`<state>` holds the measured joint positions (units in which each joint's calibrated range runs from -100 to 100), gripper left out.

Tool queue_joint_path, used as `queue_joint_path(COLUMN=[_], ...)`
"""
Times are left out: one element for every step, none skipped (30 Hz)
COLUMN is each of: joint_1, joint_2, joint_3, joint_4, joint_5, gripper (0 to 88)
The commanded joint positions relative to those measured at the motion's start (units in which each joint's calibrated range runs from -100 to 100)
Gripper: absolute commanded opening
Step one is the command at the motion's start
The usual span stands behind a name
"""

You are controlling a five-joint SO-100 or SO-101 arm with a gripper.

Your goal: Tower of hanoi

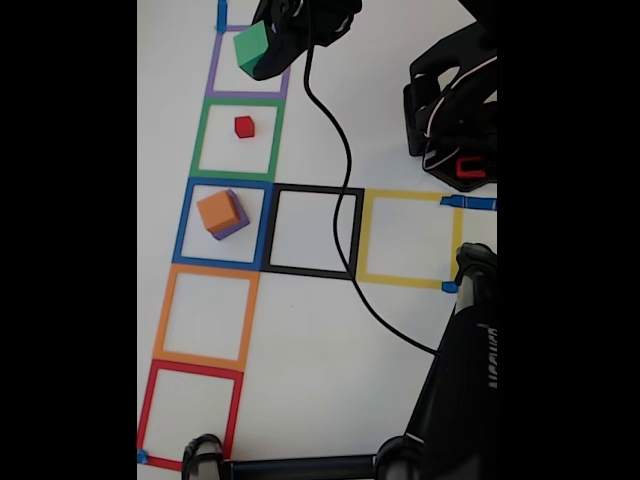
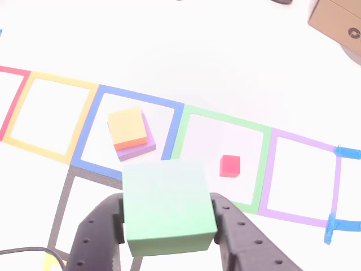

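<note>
Fingers [image 2: 225, 226] of our gripper [image 2: 168, 223] are clamped on the green cube [image 2: 168, 206], one dark jaw pressing each side, and we hold it lifted clear of the table. In the fixed view the gripper [image 1: 262, 52] and the green cube [image 1: 251, 47] hang over the purple square [image 1: 213, 75] at the top of the taped column. We judge the lift is there to carry the cube above the other pieces without knocking them, since it ranks third in size and belongs on the orange one.

That orange cube [image 1: 217, 211] sits on top of the purple cube [image 1: 238, 222] inside the blue square [image 1: 185, 222]; the purple one shows as a thin edge under it, slightly offset. In the other view the orange cube [image 2: 127, 127], the purple cube [image 2: 148, 145] and the blue square [image 2: 89, 126] read the same way. So the two biggest are already stacked, which is why this square looks like the goal.

The red cube [image 1: 244, 126] stands alone near the middle of the green square [image 1: 199, 138], well apart from the stack; the other view shows the red cube [image 2: 229, 166] in the green square [image 2: 262, 169] too. We take it that it is parked there to wait its turn.

The green cube is a plain, matte, pale block with crisp edges and flat faces, easy to pinch squarely.
</note>
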<state>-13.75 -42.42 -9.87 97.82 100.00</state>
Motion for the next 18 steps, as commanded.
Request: queue_joint_path(joint_1=[-3.22, -3.99, -4.66, -5.71, -6.48, -7.44, -8.01, -8.4, -8.88, -9.26, -9.74, -9.93, -10.03, -10.12, -10.51, -10.7, -10.99, -11.18], joint_2=[-1.06, -1.06, -1.06, -1.06, -1.3, -1.38, -1.38, -1.38, -1.38, -1.46, -1.7, -2.03, -2.11, -2.27, -2.35, -2.11, -1.46, -0.41], joint_3=[-0.58, 0.6, 2.24, 4.87, 7.78, 11.05, 14.14, 17.14, 21.14, 24.87, 28.96, 33.05, 37.14, 41.33, 46.14, 50.78, 55.33, 58.51], joint_4=[-0.58, -1.63, -3.09, -5.6, -8.43, -11.59, -14.5, -17.34, -21.22, -25.03, -29.24, -33.29, -37.74, -42.2, -48.67, -55.15, -61.95, -66.81], joint_5=[0.0, 0.0, 0.0, 0.0, 0.0, 0.0, 0.0, 0.0, 0.0, 0.0, 0.0, 0.0, 0.0, 0.0, 0.0, 0.0, 0.0, 0.0], gripper=[4.0, 4.0, 4.1, 4.3, 4.3, 4.4, 4.5, 4.6, 4.9, 4.9, 5.0, 5.0, 5.0, 5.1, 5.0, 4.9, 4.9, 4.9])
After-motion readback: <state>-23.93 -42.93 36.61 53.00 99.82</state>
